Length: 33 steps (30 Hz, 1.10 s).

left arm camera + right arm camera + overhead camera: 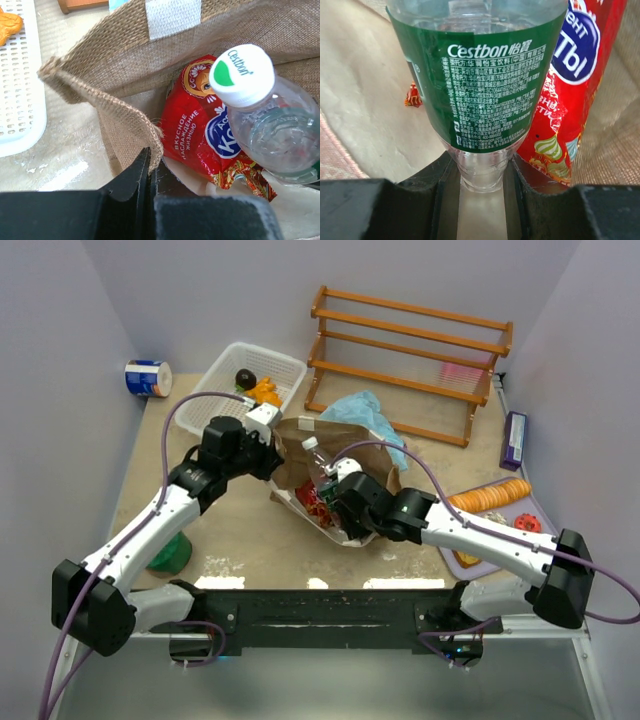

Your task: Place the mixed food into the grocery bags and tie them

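Observation:
The brown bag [293,436] stands open at the table's middle. My left gripper [272,454] is shut on its left rim; in the left wrist view the jaws [151,159] pinch the woven edge [112,107]. My right gripper [338,490] reaches into the bag and is shut on the base of the clear green-labelled bottle [475,75], white cap [242,75] pointing away. The red crisp packet [197,132] lies in the bag beside the bottle and also shows in the right wrist view [572,65]. The light blue plastic bag [366,414] lies crumpled behind the brown bag.
A white mesh basket [285,368] at the back left holds dark and orange toy produce [256,386]. A blue-and-white can [148,378] lies far left; a green round thing [170,554] sits near left. A wooden rack [410,355] stands behind. Toy food lies on a purple tray at the right.

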Each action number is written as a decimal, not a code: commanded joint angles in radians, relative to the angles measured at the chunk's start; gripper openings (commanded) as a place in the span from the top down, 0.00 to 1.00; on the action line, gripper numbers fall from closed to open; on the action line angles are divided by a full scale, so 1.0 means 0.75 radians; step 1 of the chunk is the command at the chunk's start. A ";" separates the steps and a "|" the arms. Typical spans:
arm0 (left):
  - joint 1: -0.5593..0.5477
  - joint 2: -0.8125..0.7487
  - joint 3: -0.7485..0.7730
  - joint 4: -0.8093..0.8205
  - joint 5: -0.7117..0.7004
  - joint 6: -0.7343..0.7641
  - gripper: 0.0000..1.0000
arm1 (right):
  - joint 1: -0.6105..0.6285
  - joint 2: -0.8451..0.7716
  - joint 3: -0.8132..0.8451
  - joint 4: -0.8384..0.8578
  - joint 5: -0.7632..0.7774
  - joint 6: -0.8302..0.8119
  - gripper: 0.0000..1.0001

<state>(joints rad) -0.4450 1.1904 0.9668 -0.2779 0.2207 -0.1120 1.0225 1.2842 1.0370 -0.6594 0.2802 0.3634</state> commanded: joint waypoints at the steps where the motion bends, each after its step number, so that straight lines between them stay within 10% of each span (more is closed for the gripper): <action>1: 0.010 -0.055 0.006 0.021 -0.041 0.010 1.00 | 0.011 0.008 0.059 -0.323 0.107 0.129 1.00; 8: 0.010 -0.070 0.001 0.025 -0.065 0.014 1.00 | 0.011 0.100 0.127 -0.616 0.242 0.227 1.00; 17: 0.010 -0.063 -0.005 0.035 -0.045 0.018 1.00 | 0.017 0.182 0.141 -0.454 0.160 0.117 0.98; 27: 0.010 -0.065 -0.005 0.035 -0.043 0.022 1.00 | 0.017 0.147 0.257 -0.454 0.107 0.025 0.31; 28: 0.010 -0.063 -0.005 0.035 -0.043 0.022 1.00 | 0.017 0.129 0.272 -0.438 0.067 0.015 0.11; 33: 0.010 -0.055 -0.005 0.035 -0.037 0.022 1.00 | 0.017 0.077 0.374 -0.395 -0.016 -0.014 0.06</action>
<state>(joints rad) -0.4519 1.1736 0.9569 -0.2916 0.2150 -0.1116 1.0321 1.4120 1.2358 -0.9325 0.3370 0.3931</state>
